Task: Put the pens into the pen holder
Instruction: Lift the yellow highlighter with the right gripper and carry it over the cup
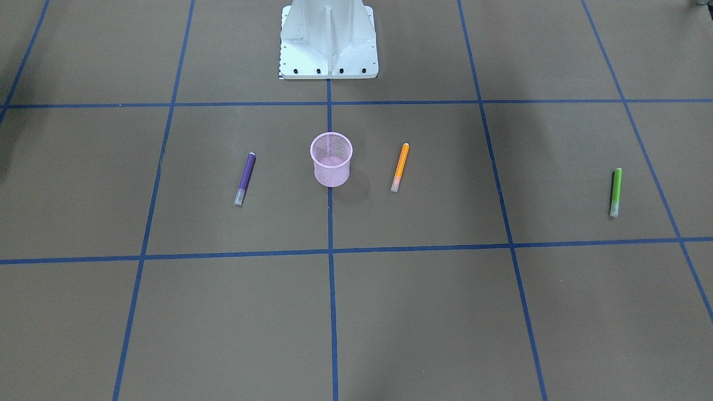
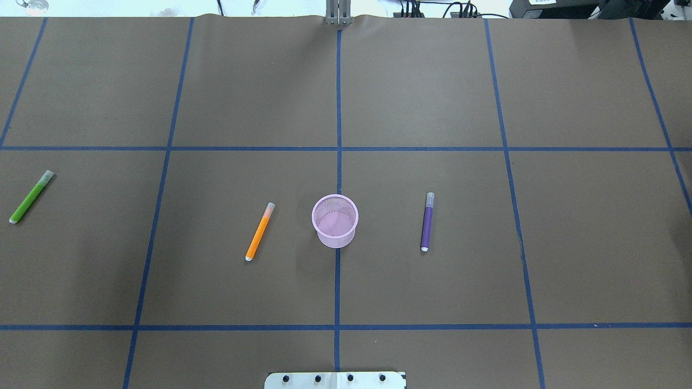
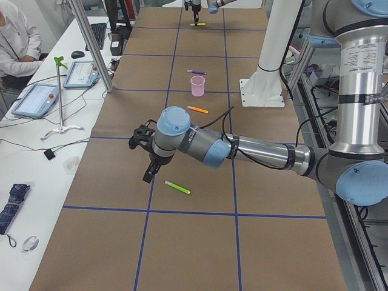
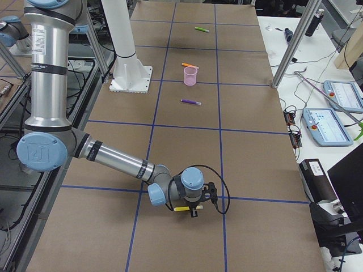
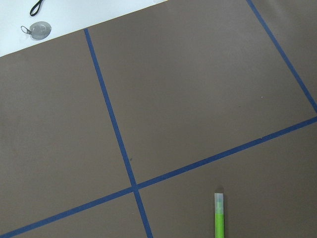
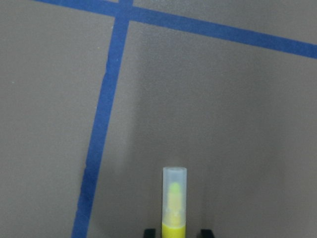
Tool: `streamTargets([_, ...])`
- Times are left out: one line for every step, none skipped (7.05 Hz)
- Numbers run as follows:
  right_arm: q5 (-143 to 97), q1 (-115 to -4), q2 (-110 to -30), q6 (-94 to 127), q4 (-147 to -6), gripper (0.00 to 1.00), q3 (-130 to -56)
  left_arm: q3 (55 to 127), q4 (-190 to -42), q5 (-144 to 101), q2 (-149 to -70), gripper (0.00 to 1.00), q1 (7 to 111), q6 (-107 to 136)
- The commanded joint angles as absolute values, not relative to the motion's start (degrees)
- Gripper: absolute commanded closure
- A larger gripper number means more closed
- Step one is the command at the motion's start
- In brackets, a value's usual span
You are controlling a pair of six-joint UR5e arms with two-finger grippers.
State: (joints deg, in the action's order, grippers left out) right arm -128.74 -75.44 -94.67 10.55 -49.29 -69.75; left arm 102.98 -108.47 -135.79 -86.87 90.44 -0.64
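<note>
Right jaws loosely straddle the yellow pen

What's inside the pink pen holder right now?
Nothing: the overhead view looks down into the pen holder and shows only bare mesh wall and floor, nothing covering them. The purple pen, orange pen and green pen lie outside it.

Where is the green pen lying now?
In the overhead view the green pen lies at the far left edge, on the robot's left, well apart from the orange pen.
</note>
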Motion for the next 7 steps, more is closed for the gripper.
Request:
streamTargets([-128.7, -74.6, -94.0, 9.8, -48.9, 1.00, -70.7, 102.9, -108.8, -135.7, -86.9, 0.00, 90.4, -0.4])
streamTargets([-128.9, -74.6, -93.8, 9.8, -44.3, 1.00, -72.3, 102.9, -108.8, -135.7, -86.9, 0.00, 90.4, -0.4])
streamTargets([-129.2, -74.6, -93.6, 10.4, -40.5, 1.00, -75.3, 103.0, -108.8, -135.8, -86.9, 0.00, 90.4, -0.4])
streamTargets([-131.6, -74.6, -93.4, 10.9, -39.5, 1.00, -80.3, 103.1, -109.2, -135.8, -86.9, 0.00, 90.4, -0.4])
streamTargets([-134.0, -74.6, -92.7, 13.9, -38.8, 1.00, -85.0, 103.0, -109.9, -135.8, -86.9, 0.00, 90.4, -0.4])
streamTargets([-134.2, -73.1, -91.4, 16.8, -36.5, 1.00, -88.0, 103.0, -110.0, -136.7, -87.0, 0.00, 90.3, -0.5])
streamTargets([-134.3, -71.4, -88.4, 18.4, -33.8, 1.00, -88.6, 103.0, -111.9, -140.8, -87.0, 0.00, 89.9, -0.8])
